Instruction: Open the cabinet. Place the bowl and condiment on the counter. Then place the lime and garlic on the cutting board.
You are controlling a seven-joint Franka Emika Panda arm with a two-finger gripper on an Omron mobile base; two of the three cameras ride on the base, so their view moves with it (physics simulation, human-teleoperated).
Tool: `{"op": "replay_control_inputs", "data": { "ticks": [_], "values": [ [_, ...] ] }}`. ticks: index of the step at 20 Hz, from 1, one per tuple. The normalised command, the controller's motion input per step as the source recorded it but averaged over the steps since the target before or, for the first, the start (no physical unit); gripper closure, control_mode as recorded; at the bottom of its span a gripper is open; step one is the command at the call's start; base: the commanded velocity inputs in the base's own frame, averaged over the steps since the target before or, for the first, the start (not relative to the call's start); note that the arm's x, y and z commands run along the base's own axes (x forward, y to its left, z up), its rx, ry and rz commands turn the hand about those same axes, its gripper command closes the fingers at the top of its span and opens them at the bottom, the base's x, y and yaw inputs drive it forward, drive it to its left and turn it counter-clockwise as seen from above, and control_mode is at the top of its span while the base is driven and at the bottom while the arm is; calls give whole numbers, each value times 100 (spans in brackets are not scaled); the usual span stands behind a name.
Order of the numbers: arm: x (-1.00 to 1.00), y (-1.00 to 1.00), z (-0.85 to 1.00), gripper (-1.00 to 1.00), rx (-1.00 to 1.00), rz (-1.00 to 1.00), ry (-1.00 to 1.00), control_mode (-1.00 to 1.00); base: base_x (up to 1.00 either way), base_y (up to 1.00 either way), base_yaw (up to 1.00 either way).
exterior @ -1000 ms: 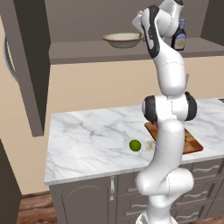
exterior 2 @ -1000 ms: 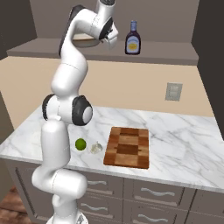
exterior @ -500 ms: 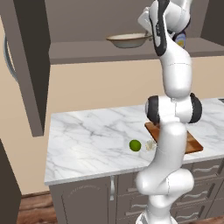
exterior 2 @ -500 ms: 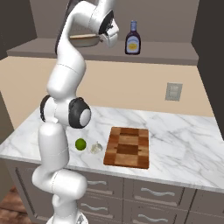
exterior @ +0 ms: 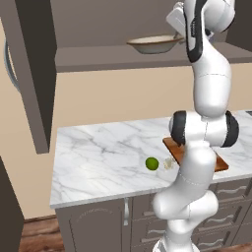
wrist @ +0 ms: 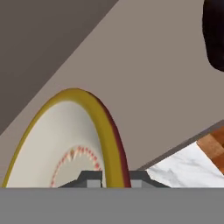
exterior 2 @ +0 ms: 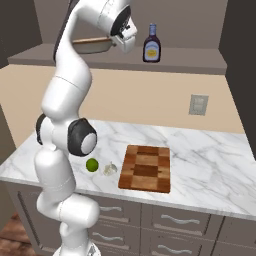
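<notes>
The cabinet (exterior: 32, 74) stands open, and the tan-rimmed bowl (exterior: 152, 44) is at its shelf's front edge. My gripper (wrist: 113, 179) is shut on the bowl's (wrist: 65, 140) rim, with a fingertip on each side. From the right base view the gripper (exterior 2: 113, 44) meets the bowl (exterior 2: 92, 45) at its right edge. The condiment (exterior 2: 151, 44) stands on the shelf just right of the hand. On the counter (exterior 2: 210, 165) the lime (exterior 2: 92, 164) and garlic (exterior 2: 109, 169) lie just left of the cutting board (exterior 2: 146, 168).
The open cabinet door (exterior: 19, 78) hangs at the left, over the counter's (exterior: 98, 157) end. A wall socket (exterior 2: 198, 105) sits above the counter. Lower cabinets and drawers (exterior 2: 170, 222) run under the slab. My own arm rises in front of the cutting board (exterior: 219, 163).
With the gripper shut on its rim, the bowl has shifted a little outward along the shelf toward the arm. Lime, garlic and bottle have stayed put.
</notes>
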Motion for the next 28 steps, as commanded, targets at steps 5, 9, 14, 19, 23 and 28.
{"op": "replay_control_inputs", "data": {
  "ticks": [5,9,14,19,23,28],
  "values": [
    [-78,0,-16,100,5,1,-9,-100,0,0,0],
    [-86,0,-19,100,5,1,-6,-100,0,0,0],
    [-89,0,-14,100,4,2,-4,-100,0,0,0],
    [-94,0,-2,100,3,4,-1,-100,0,0,0],
    [-75,0,-31,100,0,6,0,-100,0,0,0],
    [-44,15,-54,100,0,5,0,-100,0,0,0]
  ]
}}
